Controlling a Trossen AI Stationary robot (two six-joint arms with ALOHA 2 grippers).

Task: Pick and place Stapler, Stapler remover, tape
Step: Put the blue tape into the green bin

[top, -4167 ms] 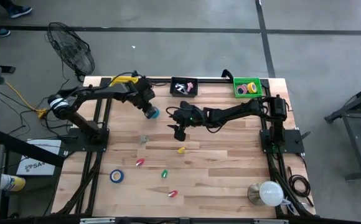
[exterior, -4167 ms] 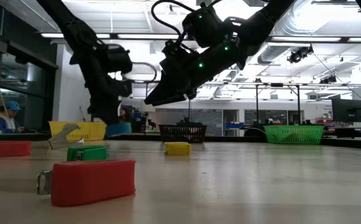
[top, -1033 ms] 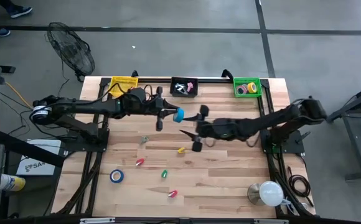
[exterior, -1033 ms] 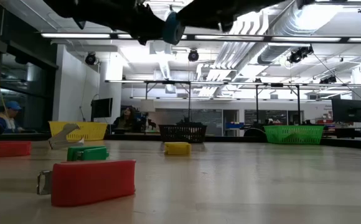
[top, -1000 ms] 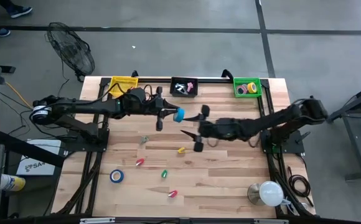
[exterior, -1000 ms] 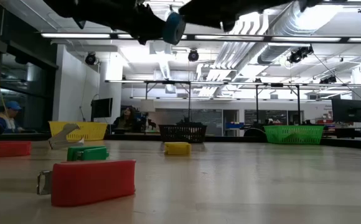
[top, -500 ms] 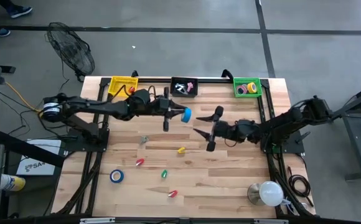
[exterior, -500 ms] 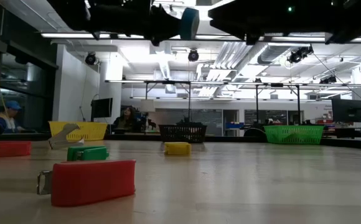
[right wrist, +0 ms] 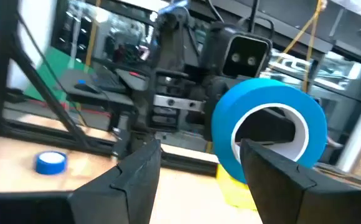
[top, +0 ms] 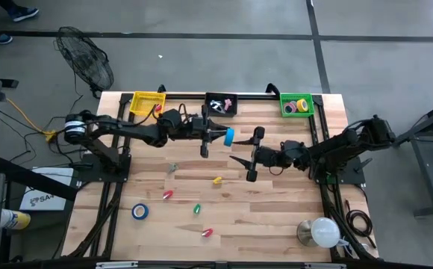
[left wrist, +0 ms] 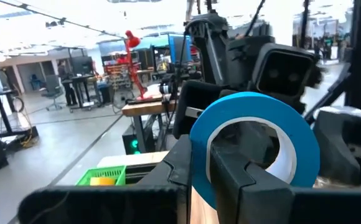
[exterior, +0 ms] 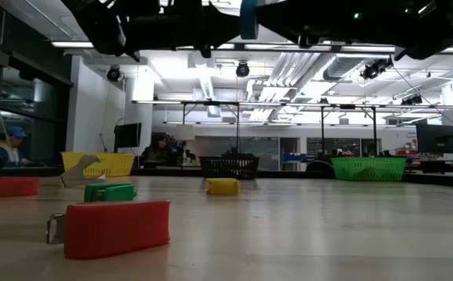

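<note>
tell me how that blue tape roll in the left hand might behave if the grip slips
The blue ring-shaped tape roll looks rigid, keeping its round shape in the shut left hand. Probably light, since it's held up by its edge alone. Being a ring, it would likely roll once it lands on the wooden table.

A bright blue ring-shaped tape roll with a white inner core (top: 229, 137) sits between the black fingers of the left pincer (top: 224, 137). Facing it, the right pincer (top: 251, 155) is black too. Below both lies the pale, striped wooden table (top: 276, 209). Beyond the left pincer stand a yellow mesh basket (top: 148, 101), a black basket (top: 221, 105) and a green basket (top: 296, 104) holding what look like yellow and pink rolls. Nearer, a second blue tape ring (top: 139, 211), a yellow block (exterior: 222, 186), a green block (exterior: 109, 191) and a red block (exterior: 117, 227).
</note>
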